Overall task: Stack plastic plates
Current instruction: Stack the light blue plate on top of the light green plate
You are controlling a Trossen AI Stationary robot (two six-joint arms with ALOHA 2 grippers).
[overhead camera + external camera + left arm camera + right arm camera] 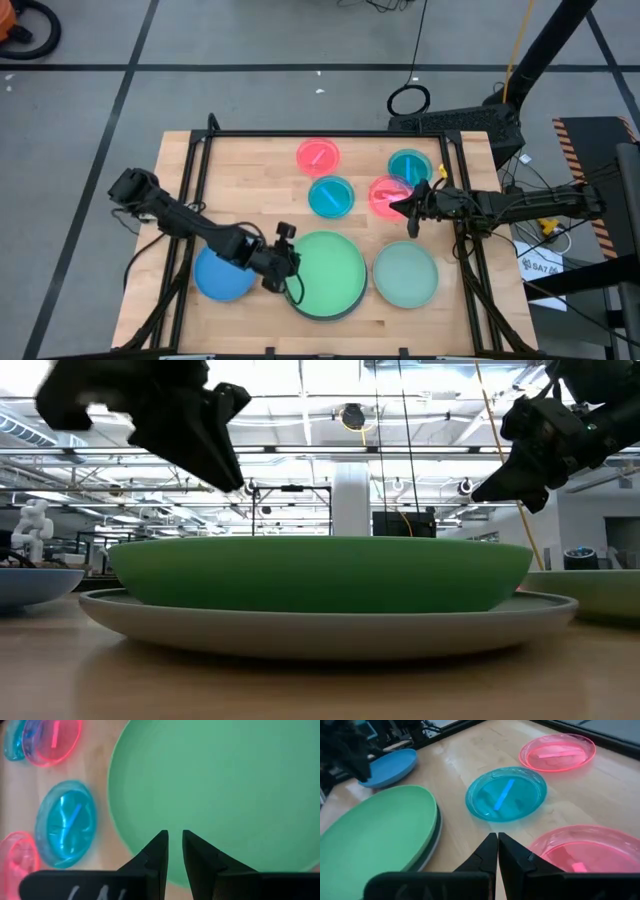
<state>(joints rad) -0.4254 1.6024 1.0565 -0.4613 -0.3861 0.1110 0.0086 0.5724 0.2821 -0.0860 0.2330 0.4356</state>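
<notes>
A green plate [335, 268] lies inside the large grey plate [322, 314] at the table's near middle. A blue plate [218, 278] lies to its left and a pale green plate [405, 275] to its right. Farther back lie a pink plate [318, 155], a teal plate [331, 197], a second pink plate [385, 198] and a second teal plate [409, 165]. My left gripper [174, 834] hovers over the green plate's left rim with a narrow gap between its fingers. My right gripper [497, 836] is shut and hangs in the air beside the second pink plate [585, 851].
A black frame rail [320, 133] runs along the table's far edge, with side rails to left and right. Bare wood shows between the near plates and the far plates. Cables and a dark stand lie beyond the right edge.
</notes>
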